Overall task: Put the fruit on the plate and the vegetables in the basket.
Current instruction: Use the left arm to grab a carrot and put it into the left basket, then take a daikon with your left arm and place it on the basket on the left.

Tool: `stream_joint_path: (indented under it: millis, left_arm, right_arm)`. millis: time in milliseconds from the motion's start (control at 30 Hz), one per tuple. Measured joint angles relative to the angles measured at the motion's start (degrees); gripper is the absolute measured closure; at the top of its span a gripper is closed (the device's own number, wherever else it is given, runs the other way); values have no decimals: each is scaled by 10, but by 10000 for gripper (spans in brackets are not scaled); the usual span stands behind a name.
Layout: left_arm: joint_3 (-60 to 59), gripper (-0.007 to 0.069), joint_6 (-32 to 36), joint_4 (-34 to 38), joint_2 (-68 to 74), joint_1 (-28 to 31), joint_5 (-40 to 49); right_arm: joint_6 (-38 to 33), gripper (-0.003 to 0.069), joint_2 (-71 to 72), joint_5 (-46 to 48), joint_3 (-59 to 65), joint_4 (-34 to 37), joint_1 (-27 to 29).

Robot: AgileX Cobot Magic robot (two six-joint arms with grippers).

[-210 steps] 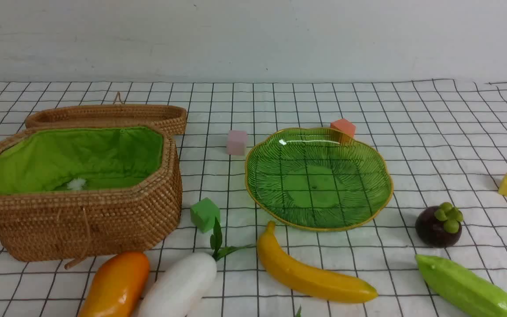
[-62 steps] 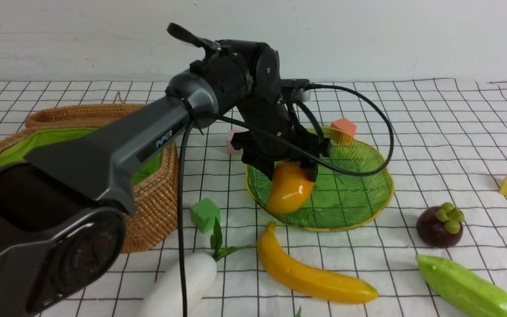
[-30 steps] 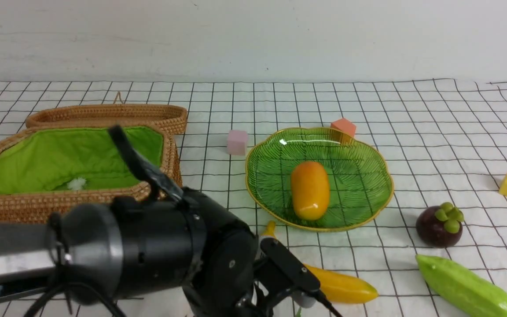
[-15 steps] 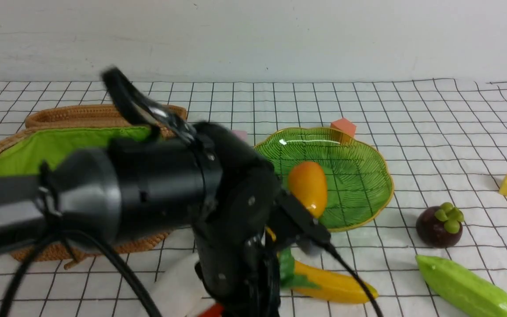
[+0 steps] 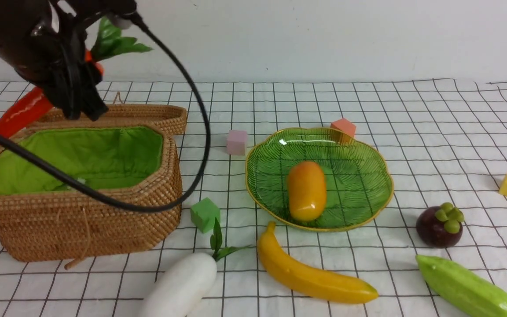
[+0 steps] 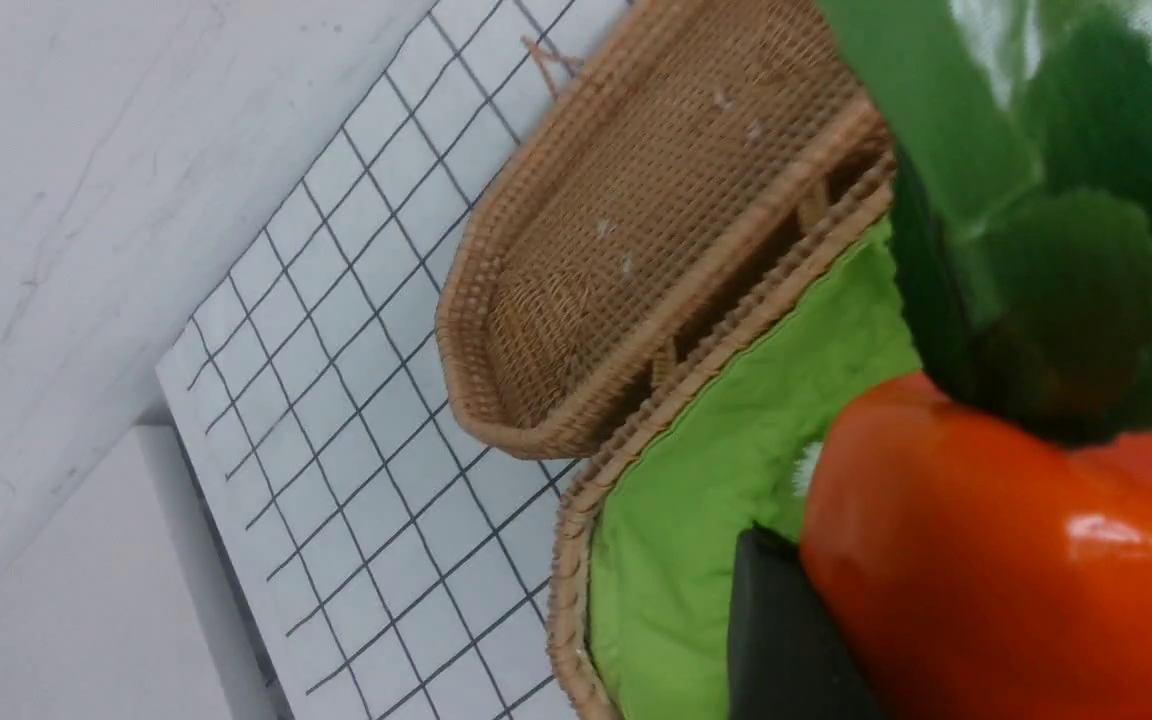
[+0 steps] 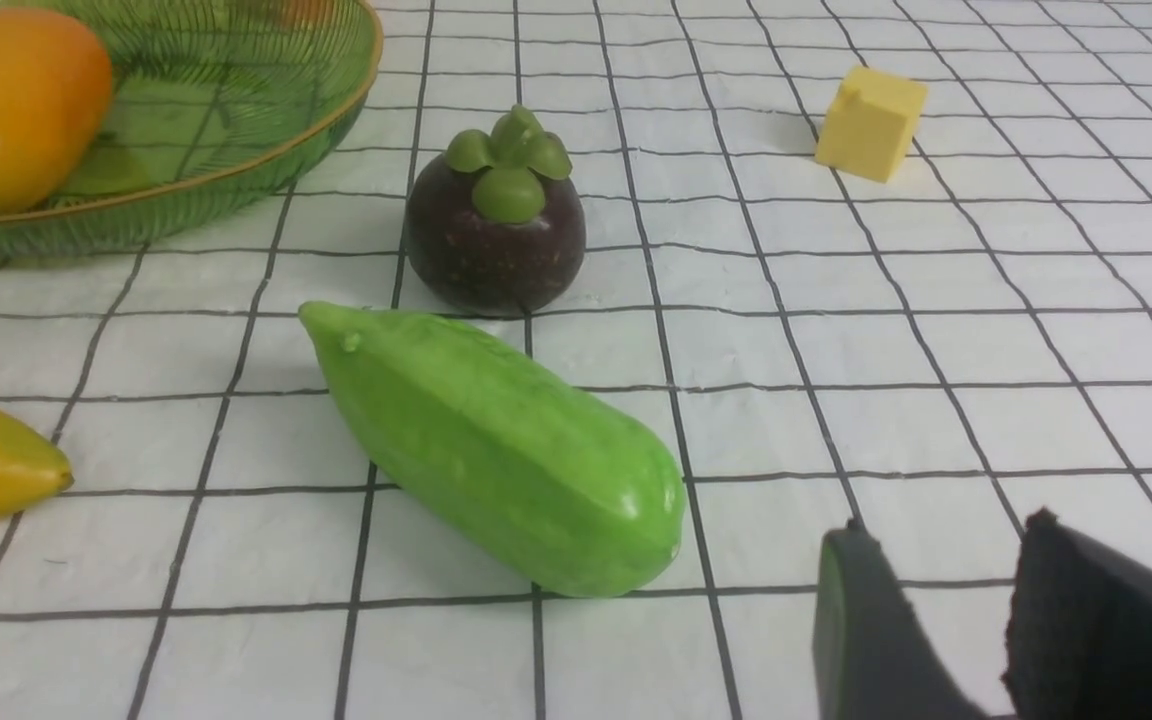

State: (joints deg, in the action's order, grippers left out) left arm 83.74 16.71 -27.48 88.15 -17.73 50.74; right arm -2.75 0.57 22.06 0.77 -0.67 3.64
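Right now your left pincer (image 5: 79, 103) is clamped on a carrot (image 5: 20, 112). It grips the carrot close to its leafy top and holds it tilted in the air above the basket (image 5: 86, 224), near the far rim. The carrot's pointed end slants down toward the basket's left side. The basket's lid (image 5: 112, 115) lies just behind it. Your right pincer (image 7: 956, 600) stands partly open with nothing between its jaws, low over the tabletop (image 5: 456, 132) and near the green gourd (image 5: 464, 286). You can see the mango (image 5: 306, 190) lying in the middle of the plate (image 5: 368, 149). Out on the tabletop, the banana (image 5: 310, 275) lies just in front of the plate. The mangosteen (image 5: 438, 224) sits to the plate's right, just behind the gourd. The white radish (image 5: 178, 286) lies in front of the basket, its leaves pointing toward a green cube (image 5: 205, 214).
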Motion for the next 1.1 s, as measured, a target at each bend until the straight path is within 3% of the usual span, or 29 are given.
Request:
stream_joint_path:
  millis: [100,200,300,400,500,700,800,967,1100]
  left_arm:
    - [-30,273,7,-1,28,19,-37]
    - [-50,216,10,-1,48,20,-56]
    - [-75,7,13,1,64,20,-68]
    - [-78,-38,13,5,50,20,-47]
    - [-81,-40,13,41,21,20,-30]
    - [-145,17,68,283,-105,-18,-23]
    - [-189,33,43,382,-117,-69,-24]
    - [-215,33,-58,378,-59,-104,-30]
    - [-215,33,-145,301,40,-104,-53]
  right_arm:
    - [0,416,0,0,0,0,0]
    - [0,416,0,0,0,0,0]
    - [0,416,0,0,0,0,0]
    - [0,416,0,0,0,0,0]
    - [0,416,0,0,0,0,0]
    - [0,416,0,0,0,0,0]
    - [0,416,0,0,0,0,0]
    - [0,416,0,0,0,0,0]
    - [0,416,0,0,0,0,0]
